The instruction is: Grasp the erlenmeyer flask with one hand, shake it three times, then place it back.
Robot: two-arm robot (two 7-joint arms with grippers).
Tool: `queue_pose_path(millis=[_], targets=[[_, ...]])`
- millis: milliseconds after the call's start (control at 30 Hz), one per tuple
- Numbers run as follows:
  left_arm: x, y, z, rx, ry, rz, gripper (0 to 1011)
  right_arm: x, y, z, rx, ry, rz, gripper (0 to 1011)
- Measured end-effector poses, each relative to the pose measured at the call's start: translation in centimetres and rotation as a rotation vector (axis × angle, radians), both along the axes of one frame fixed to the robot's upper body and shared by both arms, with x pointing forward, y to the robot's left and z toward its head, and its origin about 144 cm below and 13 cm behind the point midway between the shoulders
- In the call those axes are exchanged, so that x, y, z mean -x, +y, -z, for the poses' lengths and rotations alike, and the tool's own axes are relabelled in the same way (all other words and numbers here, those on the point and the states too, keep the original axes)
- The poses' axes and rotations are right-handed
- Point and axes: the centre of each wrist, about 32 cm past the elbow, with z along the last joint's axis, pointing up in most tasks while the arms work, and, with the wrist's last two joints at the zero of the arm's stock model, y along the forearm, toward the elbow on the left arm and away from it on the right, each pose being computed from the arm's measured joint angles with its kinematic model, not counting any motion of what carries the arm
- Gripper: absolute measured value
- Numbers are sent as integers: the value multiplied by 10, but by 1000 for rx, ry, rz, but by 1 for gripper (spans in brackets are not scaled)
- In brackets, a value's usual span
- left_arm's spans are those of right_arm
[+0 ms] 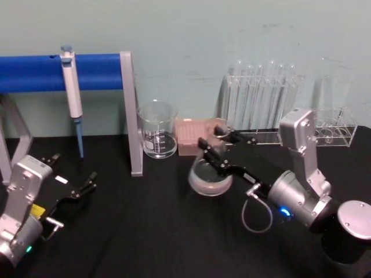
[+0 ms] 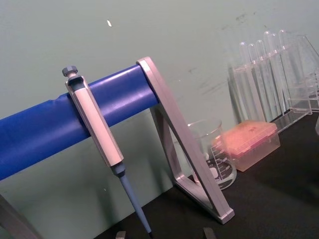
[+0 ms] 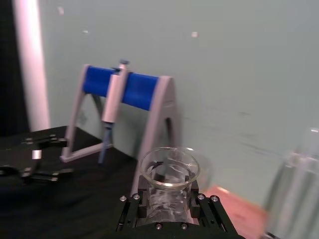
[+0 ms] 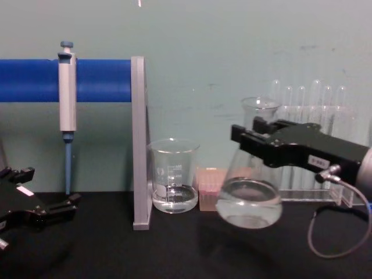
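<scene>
The erlenmeyer flask [image 1: 210, 176] is clear glass with a wide base, and it hangs tilted just above the black table, right of centre. My right gripper [image 1: 213, 142] is shut on its narrow neck. From the chest view the flask [image 4: 249, 203] has its base clear of the table, with the right gripper [image 4: 249, 133] clamped below the flared rim. In the right wrist view the flask's rim [image 3: 169, 169] stands up between the black fingers [image 3: 130, 211]. My left gripper [image 1: 72, 171] rests open at the table's left, far from the flask, and shows low in the chest view [image 4: 43, 195].
A glass beaker [image 1: 157, 130] and a pink tip box [image 1: 193, 136] stand just behind the flask. Test tube racks [image 1: 261, 104] line the back right. A pipette [image 1: 72, 87] hangs on the blue-barred stand [image 1: 130, 110] at the back left.
</scene>
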Motion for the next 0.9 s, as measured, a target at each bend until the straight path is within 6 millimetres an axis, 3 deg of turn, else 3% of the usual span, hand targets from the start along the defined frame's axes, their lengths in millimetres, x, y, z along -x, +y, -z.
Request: queue_pose_path(millis=[433, 900], targets=[[0, 0, 0, 0, 0, 0, 1001, 0, 16, 2, 2, 13, -124, 453], [0, 0, 0, 0, 0, 0, 1001, -2, 19, 4, 9, 16, -156, 453]])
